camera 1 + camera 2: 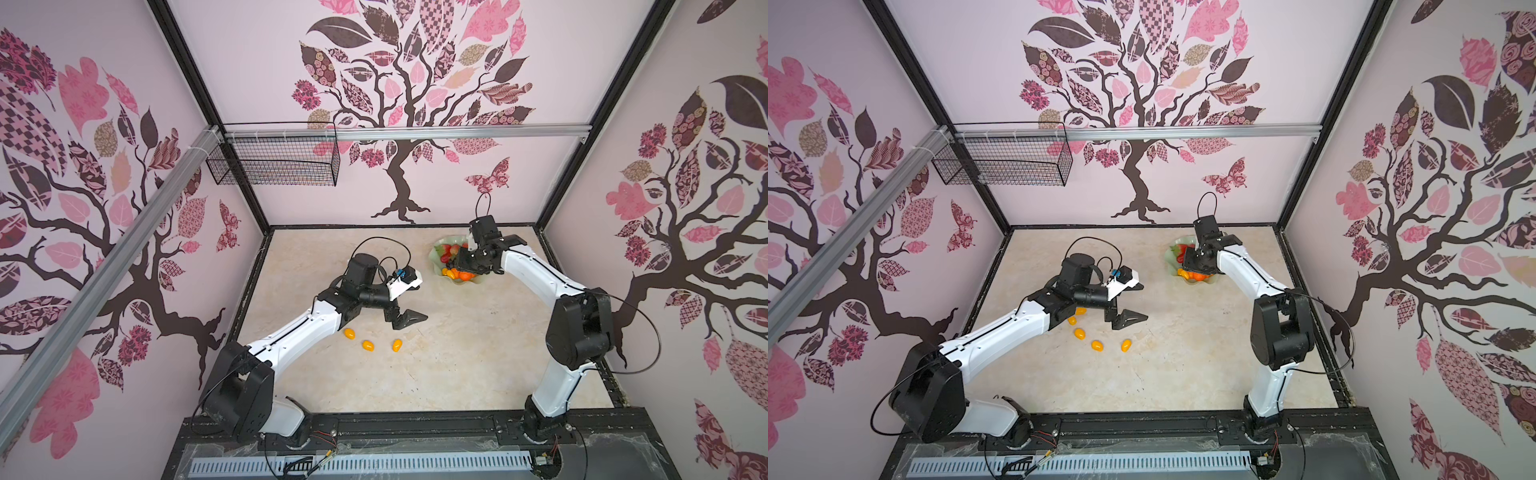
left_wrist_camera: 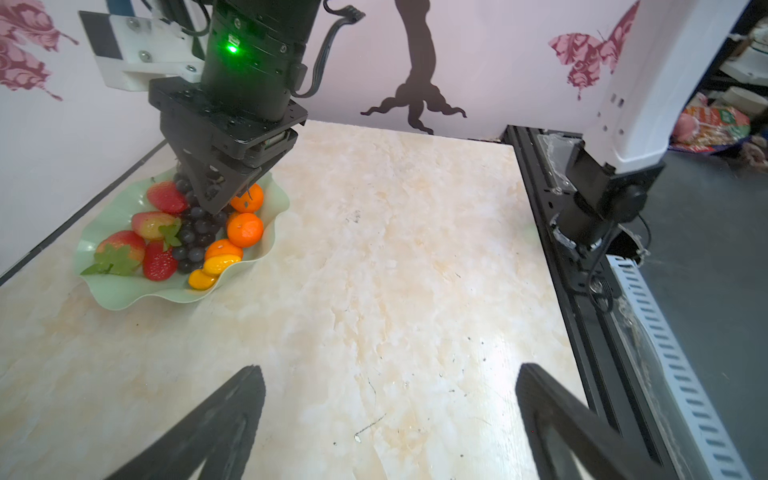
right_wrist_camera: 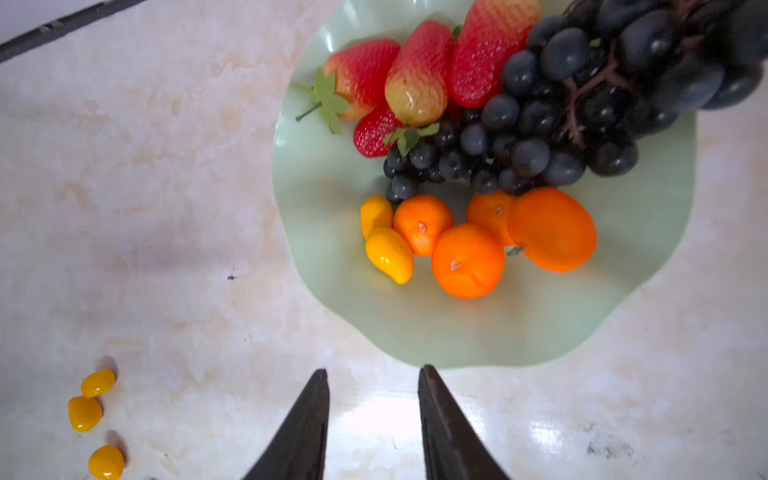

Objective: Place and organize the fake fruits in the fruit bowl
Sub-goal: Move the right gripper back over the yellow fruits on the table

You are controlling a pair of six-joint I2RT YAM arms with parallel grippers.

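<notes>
Fruit bowl (image 3: pixel 498 340) at the far right of the table (image 2: pixel 415 249). In it a grape bunch (image 3: pixel 540 124) with its narrow tip toward the bowl's middle and its wide end cut off by the frame, strawberries (image 3: pixel 415 79) side by side on near-parallel long axes, and tangerines (image 3: pixel 467 262) and two kumquats (image 3: pixel 390 255) by the tip. Five loose kumquats (image 1: pixel 1097 344) in a curved row near the left gripper (image 1: pixel 1127 319), ovals pointing various ways, two hidden by the left arm (image 1: pixel 299 328) in a top view. Both claws released and empty, right gripper (image 3: pixel 372 370) over the bowl and covering most of it in both top views, contact with the grapes not resolvable.
</notes>
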